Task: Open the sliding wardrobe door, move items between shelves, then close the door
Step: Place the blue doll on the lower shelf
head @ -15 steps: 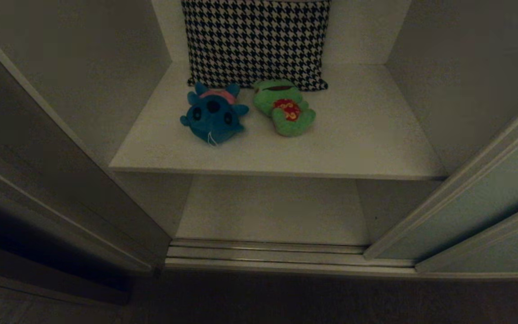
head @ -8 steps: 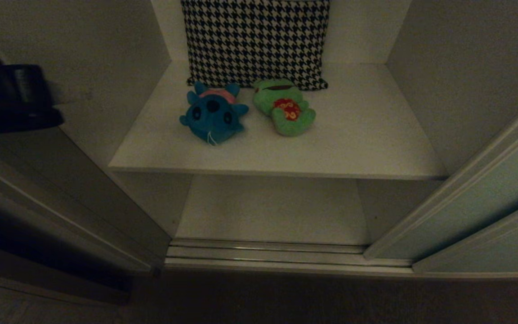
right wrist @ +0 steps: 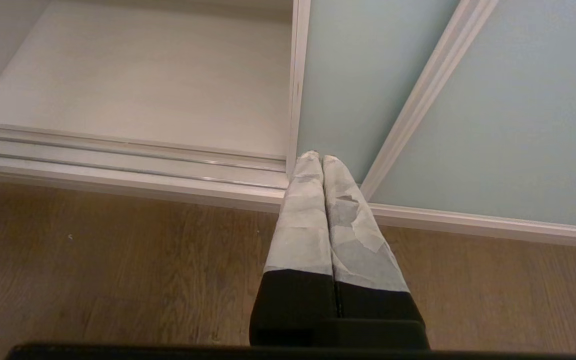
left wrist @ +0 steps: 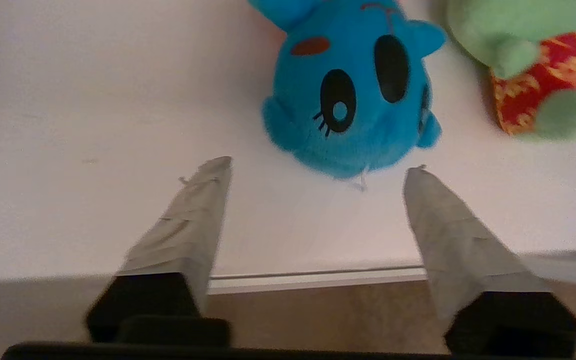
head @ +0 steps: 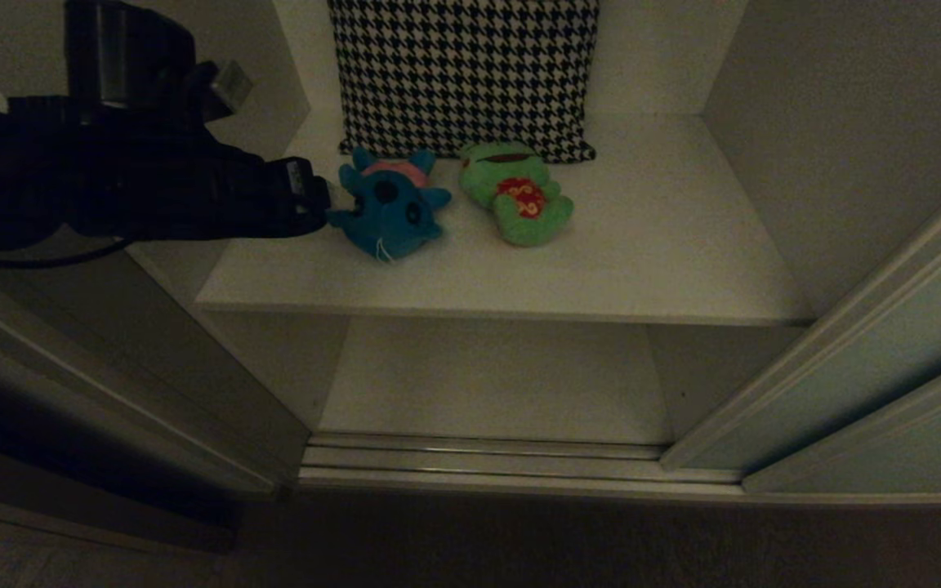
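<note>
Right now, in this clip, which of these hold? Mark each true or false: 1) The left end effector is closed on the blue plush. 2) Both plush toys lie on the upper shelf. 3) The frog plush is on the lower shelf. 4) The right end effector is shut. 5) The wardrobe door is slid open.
1) False: the left end effector is open, short of the blue plush.
2) True: the blue plush and the frog plush lie on the upper shelf.
3) False: it is on the upper shelf.
4) True: the right end effector is shut, empty.
5) True: the wardrobe door stands aside.
</note>
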Controlling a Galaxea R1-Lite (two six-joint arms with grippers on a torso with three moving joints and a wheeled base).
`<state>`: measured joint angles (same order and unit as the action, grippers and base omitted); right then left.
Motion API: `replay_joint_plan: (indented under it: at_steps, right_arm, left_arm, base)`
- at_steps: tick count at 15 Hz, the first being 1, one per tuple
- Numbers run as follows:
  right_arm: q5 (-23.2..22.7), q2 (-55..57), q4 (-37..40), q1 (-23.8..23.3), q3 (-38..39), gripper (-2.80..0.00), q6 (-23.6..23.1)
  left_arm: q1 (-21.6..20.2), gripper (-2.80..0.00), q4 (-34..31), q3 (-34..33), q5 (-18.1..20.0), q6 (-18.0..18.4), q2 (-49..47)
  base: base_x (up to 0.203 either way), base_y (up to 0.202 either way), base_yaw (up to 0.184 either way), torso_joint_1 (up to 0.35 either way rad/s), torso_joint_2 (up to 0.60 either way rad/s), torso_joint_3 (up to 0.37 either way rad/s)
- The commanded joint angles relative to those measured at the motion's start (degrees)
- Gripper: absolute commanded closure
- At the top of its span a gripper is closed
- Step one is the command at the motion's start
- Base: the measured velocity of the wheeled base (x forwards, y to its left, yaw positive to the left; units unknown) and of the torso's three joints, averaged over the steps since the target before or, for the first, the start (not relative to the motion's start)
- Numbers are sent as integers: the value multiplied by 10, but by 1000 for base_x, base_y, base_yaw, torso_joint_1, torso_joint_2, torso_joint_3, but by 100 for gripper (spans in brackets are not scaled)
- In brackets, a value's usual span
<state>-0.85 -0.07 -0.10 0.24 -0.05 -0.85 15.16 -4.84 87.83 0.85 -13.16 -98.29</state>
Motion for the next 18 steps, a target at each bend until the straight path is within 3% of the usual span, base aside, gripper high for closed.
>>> replay_joint_plan:
  at_steps: [1,5,12,14,18]
  right_arm:
    - [0,-1,-1,0,0,0,0]
    - [0,-2,0,0,0,0,0]
    - [0,-1,0,0,0,0,0]
    - [0,-1,-1,0,0,0,0]
    - [0,-1,0,0,0,0,0]
  left_arm:
    - [3,-280,-3,36,-2,-20,-47]
    - [6,-280,-68,113,-1,-69,-65]
    - [9,-280,-49,134,-2,-75,-134]
    - [9,-280,-17,159,-2,-102,-149]
    - [20,-280,-14,178,1,-118,-179]
  base:
    - [0,0,0,0,0,0]
    - [0,0,0,0,0,0]
    - [0,0,0,0,0,0]
    - [0,0,0,0,0,0]
    - [0,0,0,0,0,0]
